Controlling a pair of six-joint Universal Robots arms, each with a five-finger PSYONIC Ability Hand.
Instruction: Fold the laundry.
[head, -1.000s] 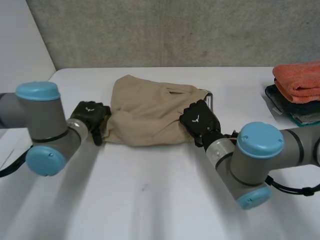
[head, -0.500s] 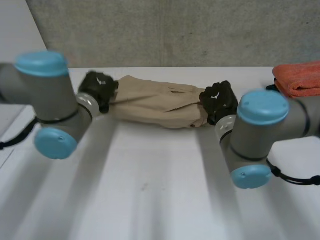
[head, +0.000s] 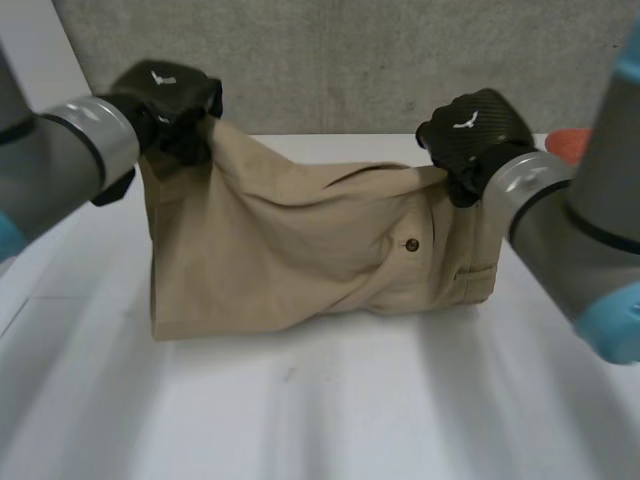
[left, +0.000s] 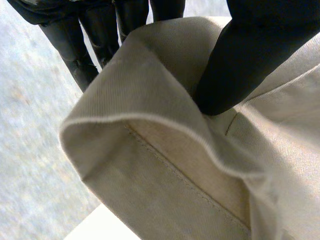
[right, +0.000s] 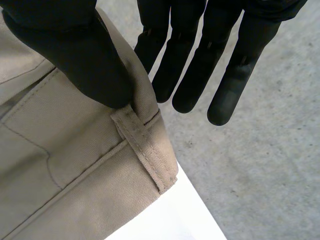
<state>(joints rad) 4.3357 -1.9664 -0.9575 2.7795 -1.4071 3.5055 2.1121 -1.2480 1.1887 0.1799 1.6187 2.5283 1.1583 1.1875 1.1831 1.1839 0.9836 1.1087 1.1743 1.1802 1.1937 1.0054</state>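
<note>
Grey concrete wall (head: 350, 60) rises behind a white table (head: 320, 420), and over that table a pair of tan shorts (head: 290, 250) hangs spread out between the two black hands. Its top edge sags in the middle and its lower edge reaches down to the table; whether it rests there I cannot tell.

At one upper corner of the shorts, the hemmed leg end, is the left hand (head: 165, 95). From its wrist I can see the thumb (left: 250, 60) pressed onto the front of the cloth (left: 165, 190) and the fingers (left: 95, 35) down behind the folded hem, so the cloth is pinched between them.

At the other upper corner, on the waistband, is the right hand (head: 470, 135). Its thumb (right: 75, 55) bears on the waistband (right: 65, 165) right above a belt loop (right: 145, 150), with straight fingers (right: 185, 65) behind the fabric, clamping it.

A small dark button (head: 411, 243) sits on the shorts' face below the right hand. Just past the waistband end, an orange cloth (head: 566, 142) peeks out behind the right forearm.
</note>
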